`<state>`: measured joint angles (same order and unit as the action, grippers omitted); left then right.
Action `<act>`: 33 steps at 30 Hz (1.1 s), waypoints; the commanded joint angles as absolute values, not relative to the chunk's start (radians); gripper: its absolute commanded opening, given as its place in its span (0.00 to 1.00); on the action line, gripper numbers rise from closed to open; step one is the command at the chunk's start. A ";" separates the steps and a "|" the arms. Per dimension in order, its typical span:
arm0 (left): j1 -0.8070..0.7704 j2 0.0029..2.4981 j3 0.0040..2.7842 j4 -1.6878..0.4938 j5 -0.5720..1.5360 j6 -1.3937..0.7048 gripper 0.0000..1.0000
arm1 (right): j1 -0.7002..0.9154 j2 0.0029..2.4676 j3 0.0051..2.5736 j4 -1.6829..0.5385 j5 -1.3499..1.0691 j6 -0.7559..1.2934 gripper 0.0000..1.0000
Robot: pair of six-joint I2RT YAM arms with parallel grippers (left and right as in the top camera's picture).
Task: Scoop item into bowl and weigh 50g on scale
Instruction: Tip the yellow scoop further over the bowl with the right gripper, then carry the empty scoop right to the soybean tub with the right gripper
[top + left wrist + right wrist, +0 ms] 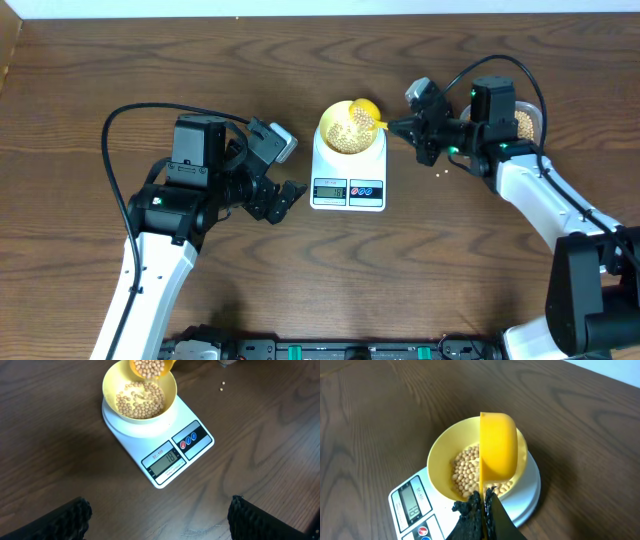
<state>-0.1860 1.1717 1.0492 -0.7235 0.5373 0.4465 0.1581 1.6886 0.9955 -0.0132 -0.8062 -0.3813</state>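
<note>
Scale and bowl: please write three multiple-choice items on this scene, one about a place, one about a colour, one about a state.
1. Where does the bowl stand?
A) on the scale
B) on the wood beside it
C) at the near edge

2. What colour is the scoop?
A) white
B) bright yellow
C) blue

3. What is the state of the right gripper?
A) open and empty
B) shut on the scoop's handle
C) shut on the bowl's rim

Answers:
1 A: the bowl sits on the white platform behind the display.
2 B: the scoop over the bowl is a deep, bright yellow.
3 B: the right wrist view shows the thin handle clamped between the closed fingers.
</note>
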 commanded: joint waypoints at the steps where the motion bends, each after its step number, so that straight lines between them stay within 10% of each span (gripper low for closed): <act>1: -0.189 1.176 1.044 -0.720 0.550 0.459 0.89 | 0.176 1.695 0.998 -0.010 -0.810 -0.428 0.01; 33: -0.189 1.176 1.044 -0.720 0.550 0.459 0.89 | 0.185 1.695 0.999 0.105 -0.851 -0.731 0.01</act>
<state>-0.1860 1.1717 1.0492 -0.7238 0.5373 0.4465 0.1761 1.6886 0.9955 0.0902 -0.8200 -0.7719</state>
